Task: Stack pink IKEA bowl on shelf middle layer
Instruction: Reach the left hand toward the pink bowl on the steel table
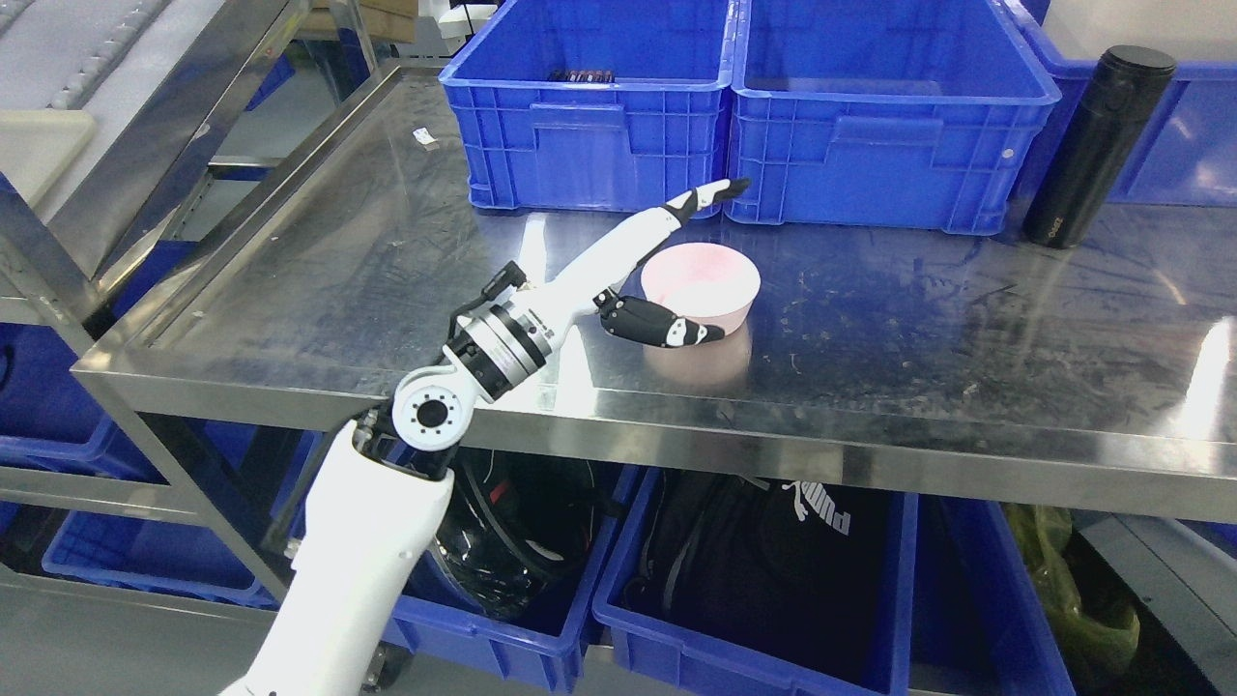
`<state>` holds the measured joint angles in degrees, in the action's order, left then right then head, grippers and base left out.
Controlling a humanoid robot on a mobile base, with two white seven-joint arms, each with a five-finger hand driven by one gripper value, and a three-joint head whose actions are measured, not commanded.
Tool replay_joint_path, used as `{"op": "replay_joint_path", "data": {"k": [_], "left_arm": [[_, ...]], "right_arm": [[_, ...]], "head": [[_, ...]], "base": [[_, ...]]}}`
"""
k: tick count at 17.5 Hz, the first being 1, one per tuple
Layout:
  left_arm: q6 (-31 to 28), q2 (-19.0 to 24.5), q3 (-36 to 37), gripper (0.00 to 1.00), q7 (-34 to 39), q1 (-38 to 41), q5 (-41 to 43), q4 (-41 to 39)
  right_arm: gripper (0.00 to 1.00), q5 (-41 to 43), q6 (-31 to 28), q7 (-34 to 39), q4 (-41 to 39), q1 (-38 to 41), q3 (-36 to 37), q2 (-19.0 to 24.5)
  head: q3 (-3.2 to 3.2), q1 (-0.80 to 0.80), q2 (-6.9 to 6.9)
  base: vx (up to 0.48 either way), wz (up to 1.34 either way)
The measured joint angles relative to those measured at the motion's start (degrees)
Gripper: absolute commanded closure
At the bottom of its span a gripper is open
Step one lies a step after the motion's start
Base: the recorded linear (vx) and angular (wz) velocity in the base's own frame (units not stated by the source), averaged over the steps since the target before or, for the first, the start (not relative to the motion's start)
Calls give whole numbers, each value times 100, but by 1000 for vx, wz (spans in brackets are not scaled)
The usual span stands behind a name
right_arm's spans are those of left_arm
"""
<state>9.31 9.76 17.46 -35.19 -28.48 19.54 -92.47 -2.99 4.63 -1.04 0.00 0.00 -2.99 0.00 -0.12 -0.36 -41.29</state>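
A pink bowl [704, 282] stands upright on the steel shelf surface [387, 280], in front of the gap between two blue crates. My left hand [681, 266] reaches in from the lower left and is held above the shelf, clear of the bowl. Its fingers [705, 198] stretch straight out past the bowl's far rim, and the thumb [662, 324] curves in front of the near wall. The hand is spread, not closed on the bowl. The right arm does not show.
Two blue crates [589, 106] [884, 116] stand along the back of the shelf. A black flask [1097, 135] stands upright at the right. Below the shelf's front edge [773, 449] are blue bins with black bags [763, 570]. A steel frame [145, 145] rises at left.
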Motion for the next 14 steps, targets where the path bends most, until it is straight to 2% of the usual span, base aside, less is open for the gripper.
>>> {"op": "replay_joint_path", "data": {"k": [4,7,12,14], "left_arm": [[-29,406,67,0,-1060,-590,891,0],[-4,499,117,1,-2142,-983,1325,5],[4,373,485,2,-2548,-1509,2022,230],[4,247,660,6,-2587,-1692,2271,447]], "right_arm": [[0,0,0,0,0,1,0,0],[0,0,0,0,0,0,0,0],[0,0,0,0,0,0,0,0],[0,0,0,0,0,0,0,0]], "head": [[0,0,0],[0,0,0],[0,0,0],[0,0,0]], "base": [[0,0],[1,-17],[18,-62],[18,-85]]}}
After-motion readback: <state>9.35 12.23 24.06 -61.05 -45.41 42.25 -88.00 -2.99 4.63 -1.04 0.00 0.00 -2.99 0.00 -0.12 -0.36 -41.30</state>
